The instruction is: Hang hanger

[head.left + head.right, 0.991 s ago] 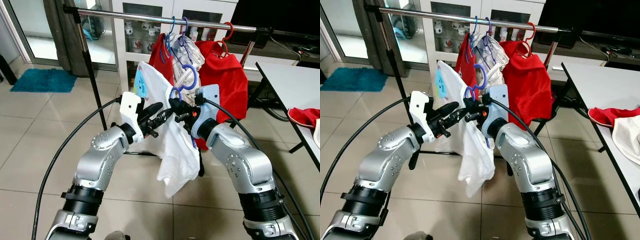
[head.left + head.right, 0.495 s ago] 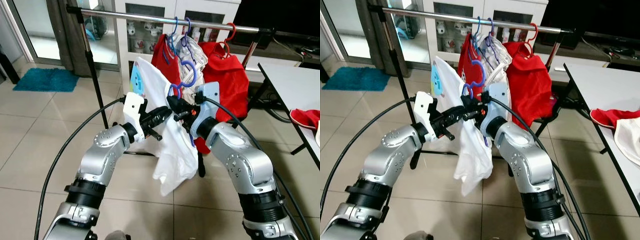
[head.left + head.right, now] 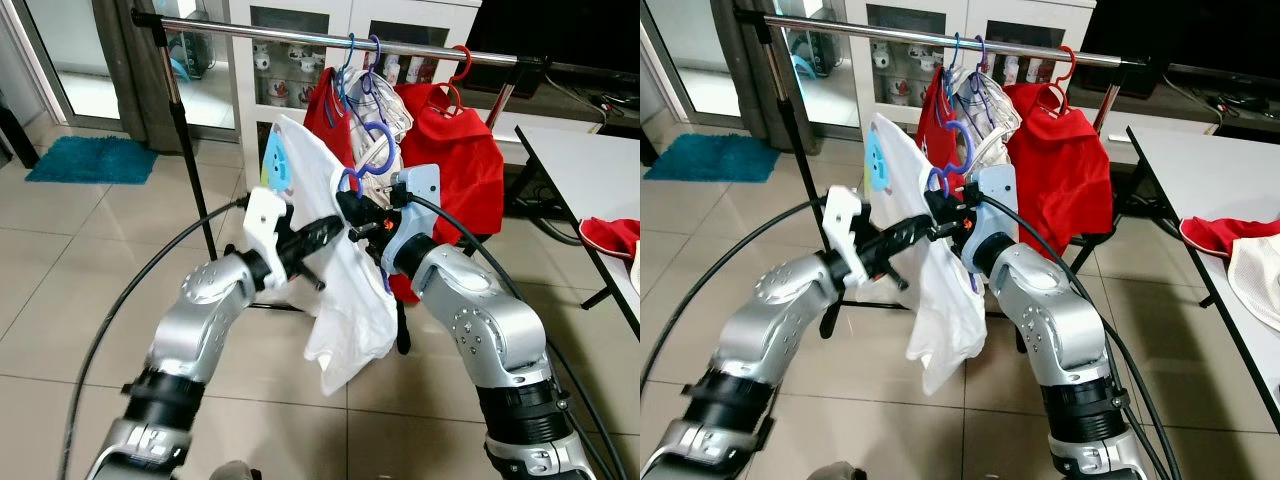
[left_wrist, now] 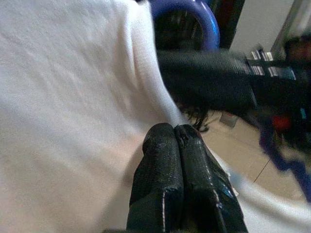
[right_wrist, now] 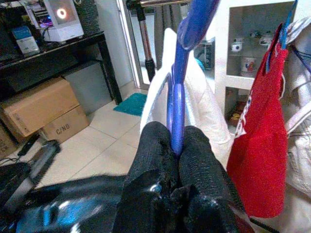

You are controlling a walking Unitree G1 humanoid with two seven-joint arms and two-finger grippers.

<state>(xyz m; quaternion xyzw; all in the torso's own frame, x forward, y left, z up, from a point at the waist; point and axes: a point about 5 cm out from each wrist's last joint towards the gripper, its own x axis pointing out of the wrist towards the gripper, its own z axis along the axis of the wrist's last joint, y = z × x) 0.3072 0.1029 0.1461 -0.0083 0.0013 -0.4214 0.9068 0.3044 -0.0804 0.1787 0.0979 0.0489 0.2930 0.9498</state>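
A blue hanger (image 3: 376,152) carrying a white shirt (image 3: 345,290) is held up below the steel rail (image 3: 250,29), with its hook short of the rail. My right gripper (image 3: 350,212) is shut on the hanger's blue neck (image 5: 176,116). The black fingers (image 4: 175,145) of my left gripper (image 3: 333,229) are pressed together against the white cloth, just left of the right gripper. Blue hangers (image 3: 350,60) and a red hanger (image 3: 455,70) hang on the rail with red shirts (image 3: 455,150).
The rack's upright pole (image 3: 188,150) stands to the left. A white table (image 3: 585,165) with a red cloth (image 3: 610,235) is at the right. A teal mat (image 3: 85,160) lies on the tiled floor at the far left. Behind the rack is a white cabinet (image 3: 300,90).
The hanger and shirt have risen slightly towards the rail. My left arm has shifted and is blurred, its gripper still beside the right one.
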